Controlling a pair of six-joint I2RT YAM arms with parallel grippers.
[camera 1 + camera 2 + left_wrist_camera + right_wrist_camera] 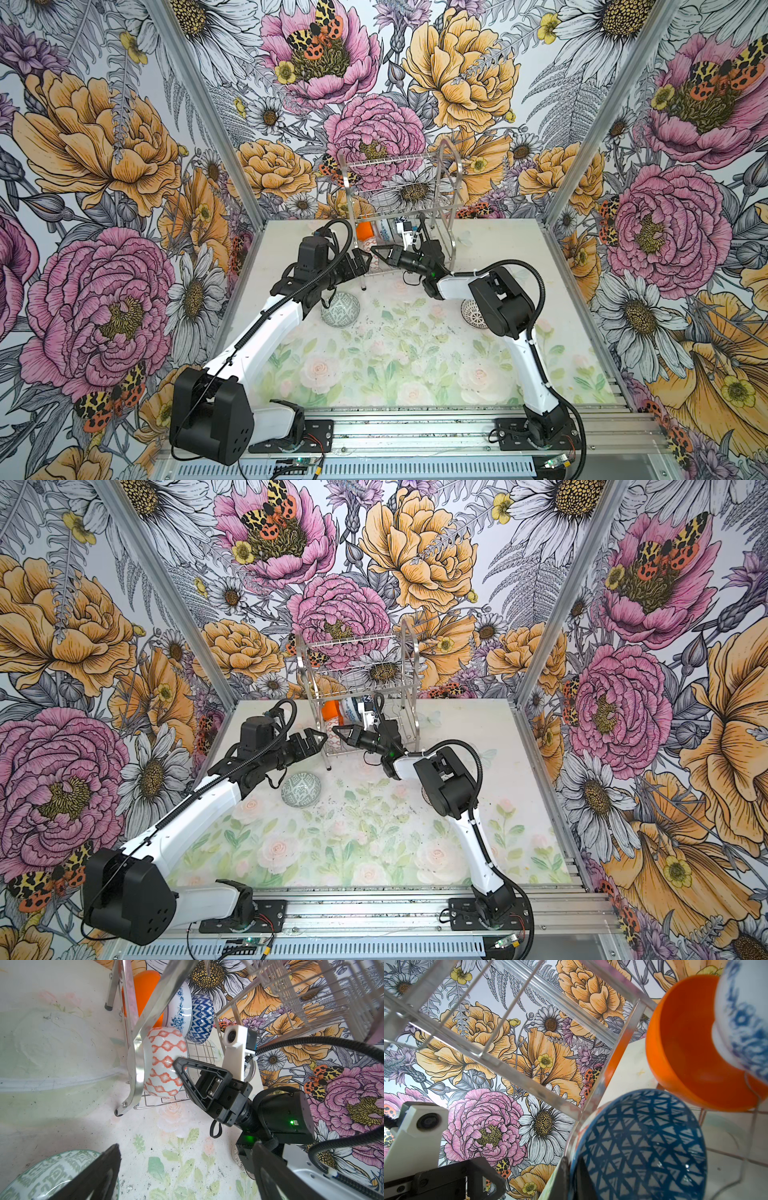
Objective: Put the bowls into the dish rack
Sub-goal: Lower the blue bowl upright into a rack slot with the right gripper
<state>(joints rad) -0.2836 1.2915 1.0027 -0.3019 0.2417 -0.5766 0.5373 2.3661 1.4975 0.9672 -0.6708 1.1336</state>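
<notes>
Bowls (pixel 201 1016) stand four strong in the dish rack (pixel 136 1068), our right gripper (pixel 376 251) clamped on the orange-white bowl (pixel 164 1057); two remain: grey-green bowl (pixel 340 309) under our spread left gripper (pixel 365 261), black-white bowl (pixel 473 316) behind the right.

White arm links (pixel 270 328), black joint housings (pixel 208 411), corrugated black cable conduit (pixel 536 272), black triangular-framed right end effector (pixel 176 1063), green wrist LED (pixel 292 1122).
</notes>
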